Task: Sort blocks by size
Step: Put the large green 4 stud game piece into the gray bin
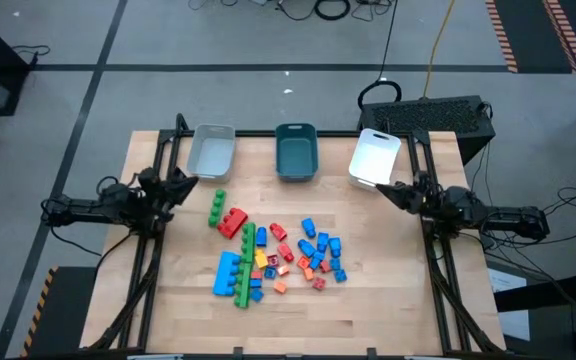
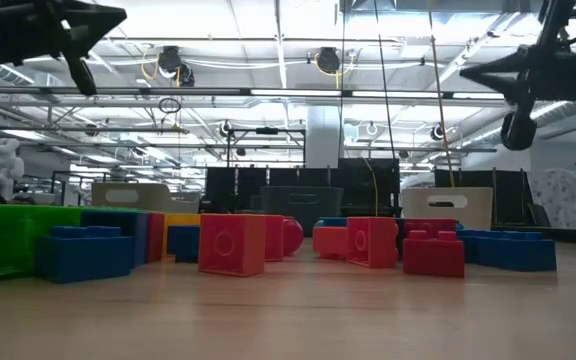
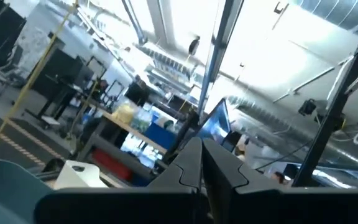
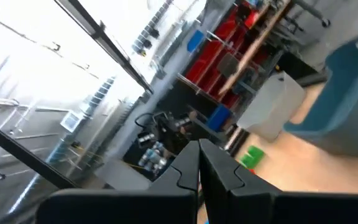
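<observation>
The blocks (image 1: 273, 250) lie in a loose pile on the wooden table's middle: a green bar, red and blue bricks, small orange and yellow pieces. In the low view they stand in a row, with a red brick (image 2: 231, 243) in the middle. My left gripper (image 1: 190, 184) is shut and empty at the table's left edge, held above the table. My right gripper (image 1: 383, 188) is shut and empty at the right edge, beside the white tray. Both show shut in their wrist views, the left (image 3: 201, 163) and the right (image 4: 199, 163).
Three trays stand along the table's far edge: grey (image 1: 211, 150), teal (image 1: 296, 152) and white (image 1: 375, 158). A separate green block (image 1: 216, 208) lies left of the pile. Bare wood lies in front of the pile toward the near edge.
</observation>
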Robot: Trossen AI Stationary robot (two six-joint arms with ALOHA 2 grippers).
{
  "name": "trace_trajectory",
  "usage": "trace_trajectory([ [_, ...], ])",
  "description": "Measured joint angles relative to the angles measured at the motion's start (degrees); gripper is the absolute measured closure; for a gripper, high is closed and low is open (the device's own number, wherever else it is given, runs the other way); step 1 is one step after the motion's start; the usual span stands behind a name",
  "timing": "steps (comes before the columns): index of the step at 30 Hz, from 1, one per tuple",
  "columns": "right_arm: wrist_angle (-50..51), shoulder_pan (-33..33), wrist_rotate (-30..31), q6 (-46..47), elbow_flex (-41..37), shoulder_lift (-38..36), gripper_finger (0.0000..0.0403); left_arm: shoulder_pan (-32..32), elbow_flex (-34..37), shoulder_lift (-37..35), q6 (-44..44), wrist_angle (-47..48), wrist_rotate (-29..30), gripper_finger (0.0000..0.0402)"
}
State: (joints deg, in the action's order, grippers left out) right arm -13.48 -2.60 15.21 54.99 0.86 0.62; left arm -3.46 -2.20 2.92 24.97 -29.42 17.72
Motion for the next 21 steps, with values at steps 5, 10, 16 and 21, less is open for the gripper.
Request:
trace_trajectory([
  [5,-1.93,-0.01,1.09,-6.47,-0.02,0.04,0.0403,0.0,0.0,0.07,-1.03,-0.21,4.16,0.0386],
  [10,-11.78,-0.04,-0.71,-16.48,0.92,0.03,0.0403,0.0,-2.14,0.13,-0.71,-2.5,5.66,0.0386],
  [16,-8.65,-0.03,-0.37,-32.64,11.91,0.31,0.0362,0.0,-16.57,4.77,-7.49,8.71,5.11,0.0386],
  [21,12.38,-0.03,2.61,-41.0,25.95,2.25,0.0293,0.02,-35.69,17.39,-6.96,42.95,4.27,0.0386],
])
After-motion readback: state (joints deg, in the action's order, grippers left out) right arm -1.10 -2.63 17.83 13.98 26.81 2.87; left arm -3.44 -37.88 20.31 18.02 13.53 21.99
